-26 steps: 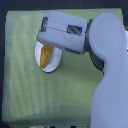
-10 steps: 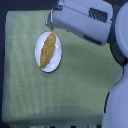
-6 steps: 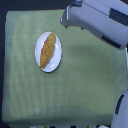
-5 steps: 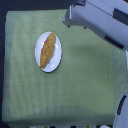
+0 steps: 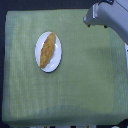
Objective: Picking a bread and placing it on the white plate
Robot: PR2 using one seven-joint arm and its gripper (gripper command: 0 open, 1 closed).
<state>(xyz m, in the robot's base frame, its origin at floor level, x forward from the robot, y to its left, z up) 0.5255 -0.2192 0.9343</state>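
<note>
**One loaf, one plate: bread is seen resting on the dish**

A single bread (image 5: 47, 50), golden-brown with tapered ends and a bumpy crust, is pictured lying on a single white plate (image 5: 57, 61) in the exterior view. The loaf is set lengthwise along the oval of the dish, tilted slightly, its upper tip reaching close to the top rim and its lower end close to the bottom rim. White rim is left showing on both long sides of the loaf.

The plate is placed on a green cloth (image 5: 85, 85), which covers nearly the whole surface in view; the dish is found toward the exterior view's left of centre.

One robot arm (image 5: 109, 15) is shown, grey and white, at the upper corner on the exterior view's right. It is held well apart from the plate and is cut off by the frame's edge. Whether the claw is spread or closed cannot be told, as its fingers are not made out in this view. Nothing is seen held by it.
</note>
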